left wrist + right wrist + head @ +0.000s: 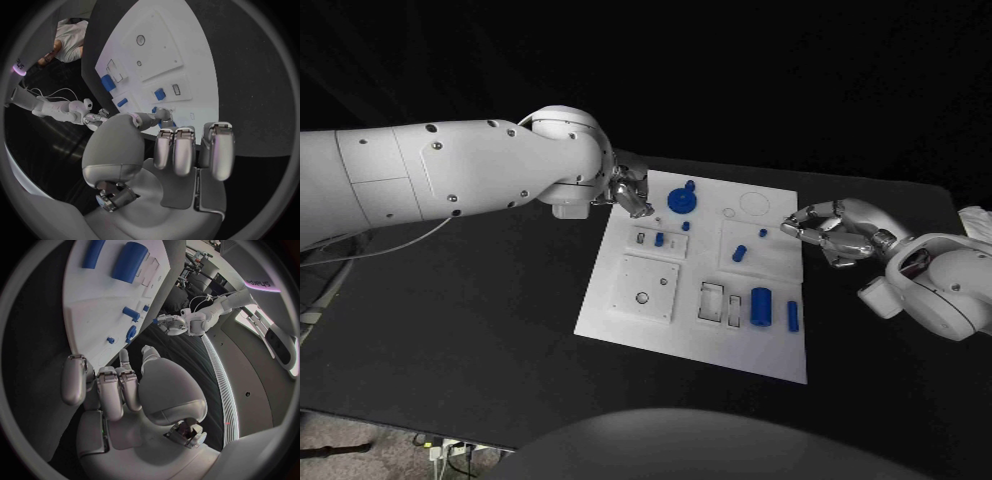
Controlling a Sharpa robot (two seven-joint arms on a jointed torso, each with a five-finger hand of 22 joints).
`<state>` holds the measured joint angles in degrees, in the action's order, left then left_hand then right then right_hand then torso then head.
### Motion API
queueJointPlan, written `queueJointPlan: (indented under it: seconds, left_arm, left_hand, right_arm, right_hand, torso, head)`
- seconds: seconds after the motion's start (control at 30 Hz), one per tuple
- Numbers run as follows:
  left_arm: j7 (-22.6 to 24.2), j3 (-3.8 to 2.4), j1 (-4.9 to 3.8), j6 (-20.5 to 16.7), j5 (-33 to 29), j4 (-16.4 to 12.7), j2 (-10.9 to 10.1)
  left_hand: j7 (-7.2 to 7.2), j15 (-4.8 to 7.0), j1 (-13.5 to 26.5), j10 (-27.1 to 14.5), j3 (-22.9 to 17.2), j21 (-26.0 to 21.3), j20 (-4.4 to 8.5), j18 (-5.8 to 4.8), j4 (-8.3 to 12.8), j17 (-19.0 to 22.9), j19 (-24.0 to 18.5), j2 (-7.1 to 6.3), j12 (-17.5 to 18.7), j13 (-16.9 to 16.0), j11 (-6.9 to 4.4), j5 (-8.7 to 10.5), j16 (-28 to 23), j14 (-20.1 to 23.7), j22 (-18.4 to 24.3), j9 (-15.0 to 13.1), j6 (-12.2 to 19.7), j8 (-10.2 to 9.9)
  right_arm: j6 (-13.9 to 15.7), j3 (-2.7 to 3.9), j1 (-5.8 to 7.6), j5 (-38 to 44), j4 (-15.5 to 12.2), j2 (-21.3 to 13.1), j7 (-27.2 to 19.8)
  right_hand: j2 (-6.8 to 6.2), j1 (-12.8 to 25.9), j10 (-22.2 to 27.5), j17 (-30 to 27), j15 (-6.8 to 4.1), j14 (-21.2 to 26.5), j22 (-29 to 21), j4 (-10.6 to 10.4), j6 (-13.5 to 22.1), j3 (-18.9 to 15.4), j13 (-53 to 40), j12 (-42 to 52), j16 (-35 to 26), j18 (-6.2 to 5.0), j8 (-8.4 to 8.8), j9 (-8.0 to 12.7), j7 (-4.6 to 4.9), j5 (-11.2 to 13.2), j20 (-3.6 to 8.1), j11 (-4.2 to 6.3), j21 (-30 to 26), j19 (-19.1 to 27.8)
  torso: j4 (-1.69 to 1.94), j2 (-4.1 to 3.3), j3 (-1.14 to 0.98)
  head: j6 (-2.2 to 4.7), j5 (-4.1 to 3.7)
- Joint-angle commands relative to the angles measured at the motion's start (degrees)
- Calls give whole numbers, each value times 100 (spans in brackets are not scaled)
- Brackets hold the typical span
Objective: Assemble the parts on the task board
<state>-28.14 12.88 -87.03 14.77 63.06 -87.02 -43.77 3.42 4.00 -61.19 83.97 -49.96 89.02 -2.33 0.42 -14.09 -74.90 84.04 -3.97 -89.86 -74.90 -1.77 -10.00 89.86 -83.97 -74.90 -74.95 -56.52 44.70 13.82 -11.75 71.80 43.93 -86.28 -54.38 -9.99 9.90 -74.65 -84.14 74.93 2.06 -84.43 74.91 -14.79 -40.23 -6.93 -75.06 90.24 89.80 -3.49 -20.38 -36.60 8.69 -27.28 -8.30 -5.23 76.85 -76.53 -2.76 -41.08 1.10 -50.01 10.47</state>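
The task board lies at the centre of the head view, blue parts scattered on it. The left hand holds a small blue part by the board's upper-left edge, fingers curled; the right hand, empty (fingers apart), at right. A blue gear should be approached slowly from above. The word "sharpa" can be read on the robot's wrist.

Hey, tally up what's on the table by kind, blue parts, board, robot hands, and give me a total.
Blue parts: 9
White task board: 1
Robot hands, left and right: 2
Total: 12
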Motion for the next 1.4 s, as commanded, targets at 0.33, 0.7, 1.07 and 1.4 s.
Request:
queueJointPlan:
  seconds: [0.33, 0.7, 1.07, 1.4]
  left_arm:
    - [-429, -2, -141, 1789, -497, 473, 288]
    - [256, 1, -148, 732, -542, 491, 130]
    - [1853, 3, -146, -2254, 504, 176, -550]
    - [1860, 19, -117, -3063, 1484, 402, -889]
  left_hand:
    - [-248, 62, 212, 603, -645, 50, 41, -29, 769, -1510, 564, -263, -14, -1510, -73, -1529, 14, -603, -1492, -442, -550, 649]
    - [-112, -5, -99, 603, 414, -92, 41, 11, 658, -1510, 458, -57, -14, -1510, -20, -685, 14, -603, -1440, 305, 781, -1159]
    - [187, -153, -1789, 603, 2179, 17, -126, -20, 705, -1510, 540, -324, -14, -1510, 187, 144, 14, -603, -1480, 2723, 959, -3091]
    - [23, -33, -2299, 603, 2776, 97, -48, -42, 216, -1510, 595, -569, -14, -1510, 52, 163, 14, -603, -1509, 4409, 874, -4088]
  right_arm:
    - [-101, 0, 7, 27, -53, -10, 56]
    - [-92, 0, 9, 28, -60, -26, 54]
    - [235, 0, 10, -18, -124, -106, -286]
    - [341, -1, 9, -68, -135, -96, -446]
  right_hand:
    - [4, -70, -586, 1507, -7, -557, 971, -11, -43, 10, -1494, -24, 20, -55, 1, 3, -9, -31, -5, 42, -31, 67]
    - [-5, -79, -586, 1507, -7, -557, 967, -9, -28, 13, -1494, -24, 20, -58, 10, 8, -9, -30, -6, 44, -41, 76]
    - [-12, -84, -586, 1507, -23, -557, 985, -63, 45, 17, -1494, -24, 20, -47, 47, 23, -14, 119, -1, 67, -2, 27]
    - [-6, -2, -586, 1507, -44, -557, 1008, -161, 124, -72, -1494, -24, 20, -31, 58, 22, -11, 718, 21, 86, 45, -43]
  torso:
    - [1, -4, 3]
    - [10, 3, 6]
    - [11, 8, 8]
    - [13, -5, 16]
  head:
    - [1, 26]
    - [1, 22]
    - [1, 69]
    - [1, 97]
